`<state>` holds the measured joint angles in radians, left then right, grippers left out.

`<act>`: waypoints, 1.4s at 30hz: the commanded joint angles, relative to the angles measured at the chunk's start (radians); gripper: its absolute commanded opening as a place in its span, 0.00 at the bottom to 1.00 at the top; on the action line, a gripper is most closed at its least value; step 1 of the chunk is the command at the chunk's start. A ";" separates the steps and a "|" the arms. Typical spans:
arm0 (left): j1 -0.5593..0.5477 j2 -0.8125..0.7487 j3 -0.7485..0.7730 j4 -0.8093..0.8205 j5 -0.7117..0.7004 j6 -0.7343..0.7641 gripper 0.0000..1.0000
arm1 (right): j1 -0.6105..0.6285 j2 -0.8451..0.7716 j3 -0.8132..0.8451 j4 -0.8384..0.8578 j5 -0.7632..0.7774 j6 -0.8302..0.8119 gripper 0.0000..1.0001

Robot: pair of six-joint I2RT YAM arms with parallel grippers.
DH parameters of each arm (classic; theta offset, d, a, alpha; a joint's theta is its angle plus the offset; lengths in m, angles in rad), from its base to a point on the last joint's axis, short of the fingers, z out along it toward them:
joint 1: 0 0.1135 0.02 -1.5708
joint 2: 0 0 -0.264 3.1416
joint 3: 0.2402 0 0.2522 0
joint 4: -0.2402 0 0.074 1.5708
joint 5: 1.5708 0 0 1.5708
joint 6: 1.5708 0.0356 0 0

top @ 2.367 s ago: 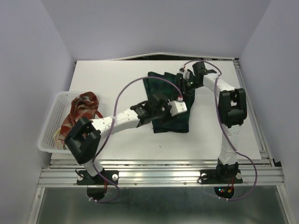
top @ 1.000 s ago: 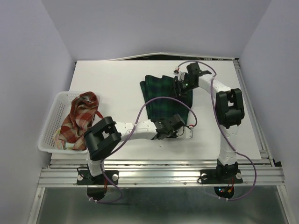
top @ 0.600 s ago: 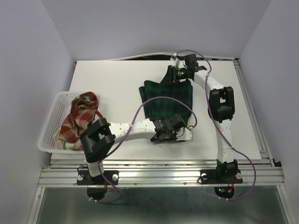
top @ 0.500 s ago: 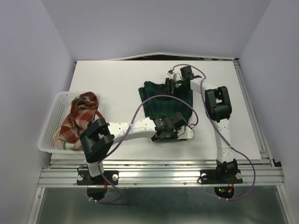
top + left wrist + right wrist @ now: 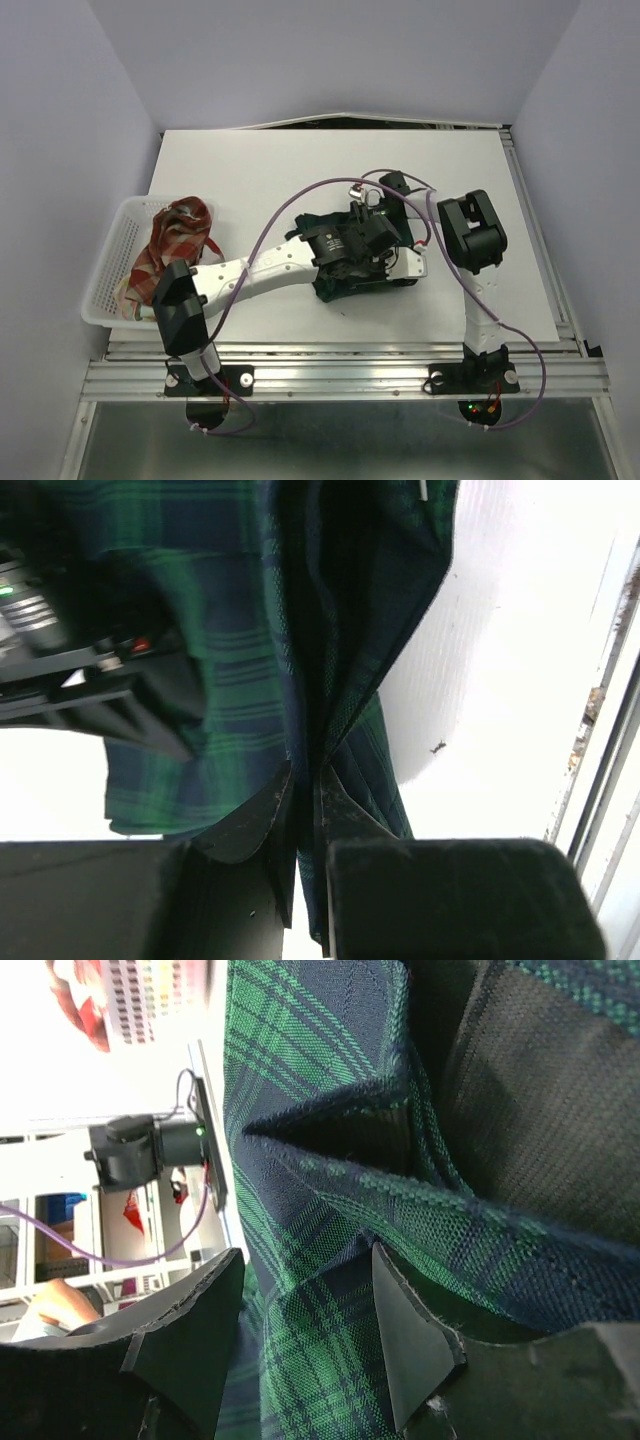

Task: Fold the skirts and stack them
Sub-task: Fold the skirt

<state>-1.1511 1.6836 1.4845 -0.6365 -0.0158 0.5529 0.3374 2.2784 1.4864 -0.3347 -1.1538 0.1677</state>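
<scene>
The dark green-navy plaid skirt (image 5: 338,286) lies bunched at mid-table, mostly hidden under both arms. My left gripper (image 5: 392,262) (image 5: 305,792) is shut on a hanging edge of this skirt (image 5: 230,690). My right gripper (image 5: 372,212) (image 5: 300,1330) stands open right above it. Plaid cloth (image 5: 310,1080) lies between its fingers and drapes against the right finger (image 5: 410,1345). The red-and-cream plaid skirt (image 5: 175,240) sits crumpled in the basket, with a pale yellowish cloth edge (image 5: 125,296) under it.
The white mesh basket (image 5: 104,290) stands at the table's left edge; it also shows at the top left of the right wrist view as the basket (image 5: 150,990). The metal rail (image 5: 350,350) runs along the near edge. Purple cables loop above both arms.
The right gripper came from the skirt's far edge toward the near side. The left gripper rose from the near edge with cloth in it. The flat skirt is now bunched under both arms.
</scene>
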 commanded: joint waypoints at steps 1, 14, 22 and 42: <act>0.002 -0.087 0.048 -0.043 0.056 0.022 0.00 | 0.015 -0.062 -0.064 -0.059 0.098 -0.085 0.60; 0.019 -0.125 0.103 -0.063 0.118 0.067 0.00 | 0.111 -0.183 -0.046 -0.323 0.149 -0.229 0.57; 0.016 -0.194 -0.018 -0.106 0.275 0.102 0.00 | 0.068 -0.179 0.286 -0.420 0.221 -0.237 0.62; 0.057 -0.187 -0.001 -0.089 0.303 0.139 0.00 | 0.034 0.106 0.391 -0.512 0.151 -0.327 0.48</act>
<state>-1.1183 1.5284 1.4479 -0.7734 0.2806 0.6590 0.3622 2.4409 1.9453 -0.8238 -0.9535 -0.1177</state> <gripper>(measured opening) 0.184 0.495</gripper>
